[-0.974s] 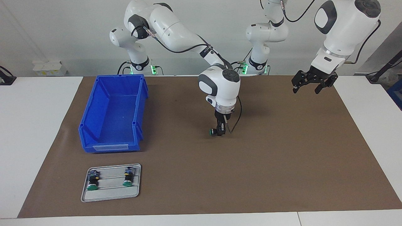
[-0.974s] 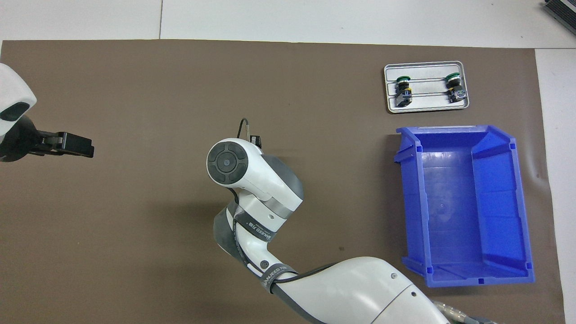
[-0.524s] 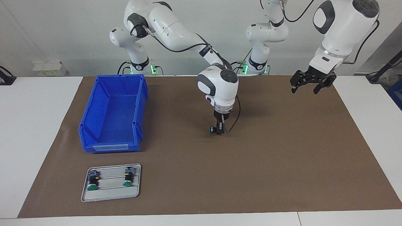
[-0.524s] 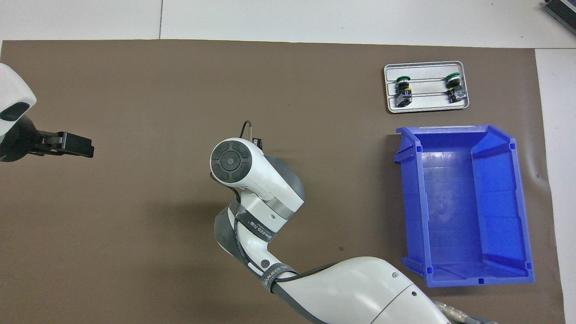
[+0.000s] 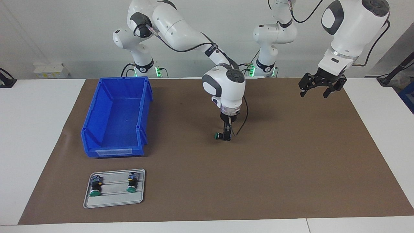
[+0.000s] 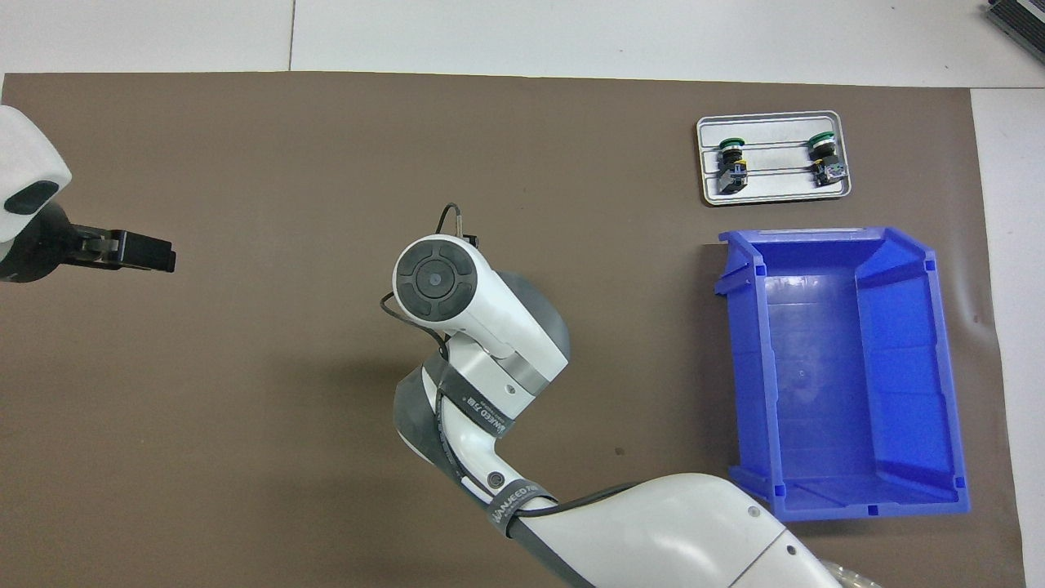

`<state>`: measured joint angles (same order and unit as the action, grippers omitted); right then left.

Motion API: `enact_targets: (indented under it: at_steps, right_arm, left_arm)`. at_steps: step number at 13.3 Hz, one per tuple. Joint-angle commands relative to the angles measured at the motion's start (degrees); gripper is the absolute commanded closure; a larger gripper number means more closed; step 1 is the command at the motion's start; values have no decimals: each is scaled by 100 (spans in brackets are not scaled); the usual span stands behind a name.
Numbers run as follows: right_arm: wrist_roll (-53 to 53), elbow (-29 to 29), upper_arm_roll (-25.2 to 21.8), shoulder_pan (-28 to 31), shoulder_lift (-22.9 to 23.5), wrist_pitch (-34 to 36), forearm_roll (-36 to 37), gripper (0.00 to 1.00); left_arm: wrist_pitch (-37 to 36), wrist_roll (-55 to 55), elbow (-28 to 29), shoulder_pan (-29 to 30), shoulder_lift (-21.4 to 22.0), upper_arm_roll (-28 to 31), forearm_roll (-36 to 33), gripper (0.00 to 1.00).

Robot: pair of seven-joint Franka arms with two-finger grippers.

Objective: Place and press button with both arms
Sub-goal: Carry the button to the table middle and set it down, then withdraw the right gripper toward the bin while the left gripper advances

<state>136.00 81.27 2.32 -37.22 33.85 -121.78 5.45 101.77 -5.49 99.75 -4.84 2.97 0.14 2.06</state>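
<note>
A button (image 5: 217, 136) with a green cap and black body lies sideways at mid-mat, its cap pointing toward the right arm's end of the table. My right gripper (image 5: 227, 137) points straight down right at the button's body; I cannot tell whether it still grips it. In the overhead view the right arm's wrist (image 6: 435, 279) hides the button. My left gripper (image 5: 318, 89) hangs open and empty in the air over the mat near the left arm's end, and its black fingers (image 6: 147, 250) show in the overhead view.
A large blue bin (image 5: 97, 106) (image 6: 947, 367) stands empty toward the right arm's end. Farther from the robots, a grey tray (image 5: 113, 200) (image 6: 775, 186) carries two more green-capped buttons (image 5: 95, 187) (image 5: 131, 183).
The right arm's wrist has risen slightly while the button stays in about the same spot. The left gripper has drifted a little.
</note>
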Motion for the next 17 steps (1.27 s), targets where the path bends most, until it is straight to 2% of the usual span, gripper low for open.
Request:
enact_targets:
  at_steps: [1, 5, 12, 17]
  right_arm:
    - [-1211, 870, 58, 390, -877, -39, -333, 0]
    - [-2769, 1496, 58, 944, -1730, 154, -466, 0]
    - [-6071, 1646, 49, 2323, -2882, 1304, -677, 0]
    - [-9041, 1637, 40, 3062, -3366, 2026, -668, 0]
  left_arm:
    - [238, -276, 132, -96, 55, 3, -12, 0]
    - [501, -462, 132, -105, -7, 3, 383, 0]
    - [897, -1181, 141, -412, -244, 12, 691, 0]
    - [1398, -1235, 132, -606, -437, 12, 708, 0]
